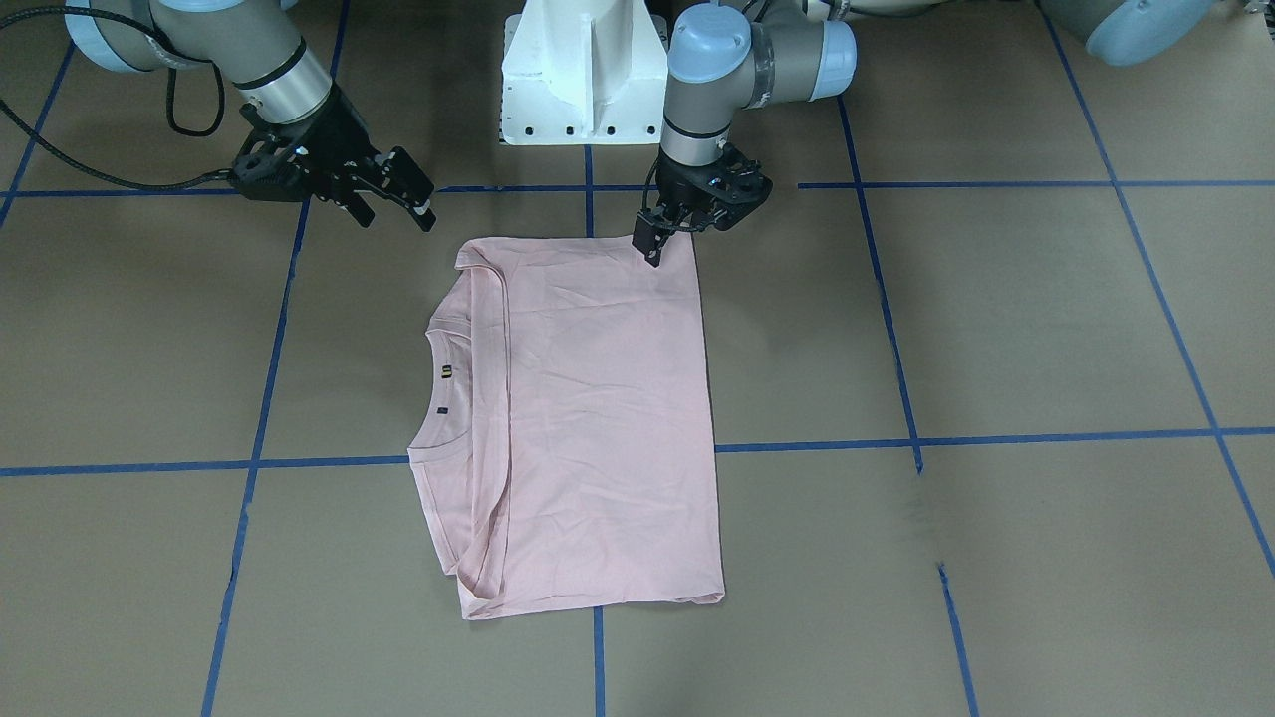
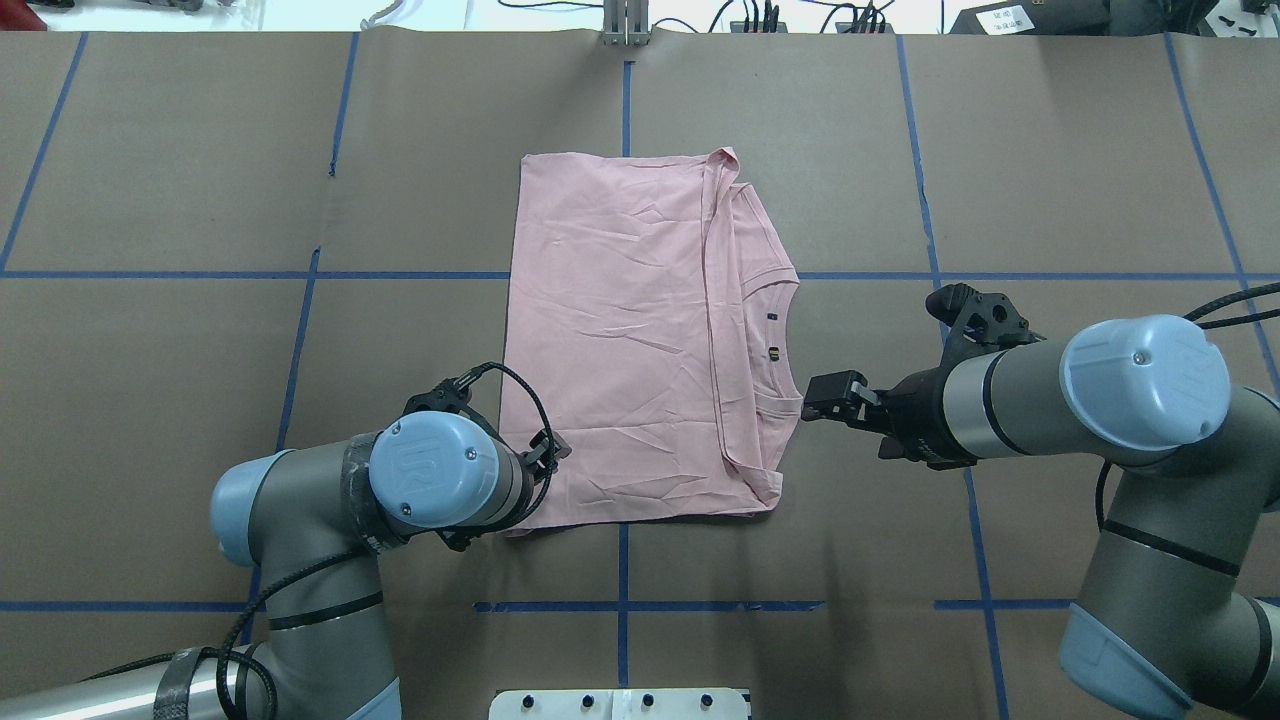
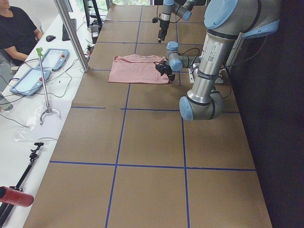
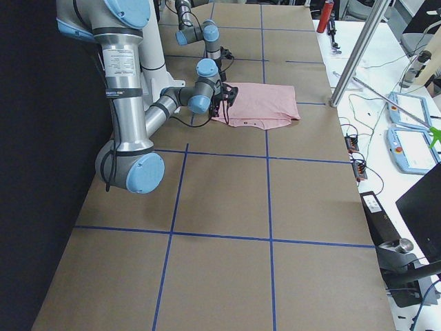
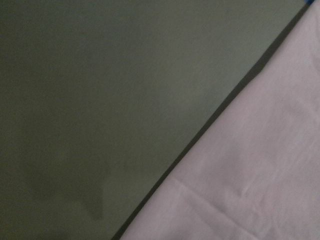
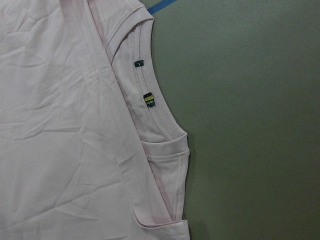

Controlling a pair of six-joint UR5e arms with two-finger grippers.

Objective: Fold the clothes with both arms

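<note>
On the brown desk (image 1: 996, 329) the half-folded pink T-shirt (image 1: 598, 418) lies flat at centre, left claw (image 1: 652, 249) down at its robot-side corner, open and holding nothing, right claw (image 1: 397, 219) spread just beside the collar (image 6: 160, 121); lifting one-sidedly could drag and skew the fold.

Folded pale pink T-shirt (image 2: 620, 330) flat on brown table (image 2: 200, 150) with blue tape lines (image 2: 400, 275), collar (image 2: 775, 340) toward right gripper (image 2: 825, 397) just beside it, left arm (image 2: 430, 485) over the shirt's near left corner
</note>
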